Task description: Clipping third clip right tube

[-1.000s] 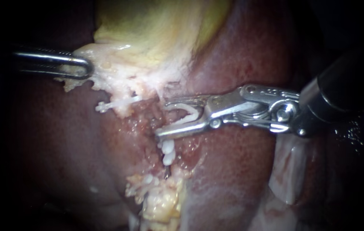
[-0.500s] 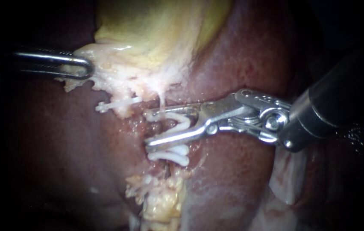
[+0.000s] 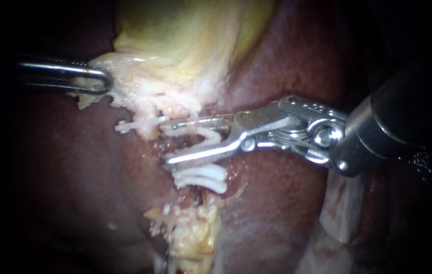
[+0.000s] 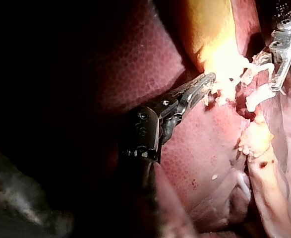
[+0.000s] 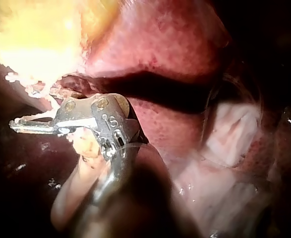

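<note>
1. The left instrument (image 3: 102, 80) is closed on the pale tissue (image 3: 124, 83) at the edge of the gallbladder (image 3: 185, 40). This tissue is drawn to the side. The pull is best held even, so that the tube is stretched and straight when the clip is pressed.
2. The jaws of the right instrument (image 3: 169, 144) are narrowly apart, and an open white new clip (image 3: 213, 136) is held between them.
3. The right tube (image 3: 193, 112) is found over the liver (image 3: 277, 203), between the gallbladder and the two clips (image 3: 201, 177) already set on it. It seems to pass between the jaws, but there it is mostly covered by the metal, so this cannot be confirmed.
4. Before anything is pressed, both ends of the new clip should be seen beyond the far side of the tube, so that the whole width is taken and no part is left outside.
5. The new clip should be laid square across the tube, just beside the two clips on the gallbladder side and not touching them. Loose pale tissue should not be caught in it.
6. The jaws should be pressed slowly, without any drag on the tube. They should be opened fully before the instrument is drawn away, so that the set clip is not pulled along.
</note>
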### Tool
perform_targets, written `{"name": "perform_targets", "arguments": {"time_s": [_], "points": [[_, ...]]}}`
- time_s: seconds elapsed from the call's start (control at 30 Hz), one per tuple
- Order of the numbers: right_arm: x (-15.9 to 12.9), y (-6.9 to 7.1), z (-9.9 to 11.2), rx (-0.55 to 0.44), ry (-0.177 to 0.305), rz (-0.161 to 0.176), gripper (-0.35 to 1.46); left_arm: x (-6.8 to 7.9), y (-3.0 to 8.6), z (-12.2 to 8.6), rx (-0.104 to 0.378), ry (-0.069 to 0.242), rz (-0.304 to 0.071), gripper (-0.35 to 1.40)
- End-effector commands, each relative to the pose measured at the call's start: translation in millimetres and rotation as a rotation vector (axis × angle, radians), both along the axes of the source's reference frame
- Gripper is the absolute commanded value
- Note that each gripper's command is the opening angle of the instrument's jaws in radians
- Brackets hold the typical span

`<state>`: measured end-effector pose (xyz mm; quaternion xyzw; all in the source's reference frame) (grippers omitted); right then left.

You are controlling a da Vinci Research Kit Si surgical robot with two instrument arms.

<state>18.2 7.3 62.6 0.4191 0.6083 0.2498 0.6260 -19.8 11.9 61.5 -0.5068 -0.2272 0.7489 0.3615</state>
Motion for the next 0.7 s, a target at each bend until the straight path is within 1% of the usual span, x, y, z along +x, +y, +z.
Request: {"name": "perform_targets", "arguments": {"time_s": [0.03, 0.1, 0.17, 0.2, 0.27, 0.33, 0.4, 0.7], "points": [[0.0, 0.0, 0.0, 0.001, -0.004, 0.005, 0.29, 0.0, 0.0, 0.0, 0.0, 0.0, 0.0, -0.35], [-0.1, 0.0, 0.0, 0.012, -0.011, 0.011, 0.18, 0.0, 0.0, 0.1, 0.0, 0.0, 0.0, -0.35], [-0.3, 0.0, 0.1, 0.011, -0.015, 0.016, -0.04, 0.0, 0.0, 0.1, 0.0, 0.0, 0.0, -0.35], [-0.3, 0.0, 0.2, 0.022, -0.019, 0.018, -0.11, 0.0, 0.0, 0.1, 0.0, 0.0, 0.0, -0.35], [-0.5, 0.0, 0.2, 0.056, -0.03, 0.021, -0.21, 0.0, 0.0, 0.1, -0.001, 0.0, 0.0, -0.35], [-0.5, 0.0, 0.3, 0.067, -0.033, 0.021, -0.34, 0.0, 0.0, 0.1, -0.001, 0.0, 0.0, -0.35], [-0.7, -0.1, 0.4, 0.084, -0.036, 0.019, -0.35, 0.0, 0.0, 0.1, -0.001, 0.0, 0.0, -0.35], [-0.9, -0.7, 0.9, 0.079, -0.037, 0.019, -0.35, 0.0, 0.0, 0.2, -0.001, 0.0, 0.0, -0.35]]}}
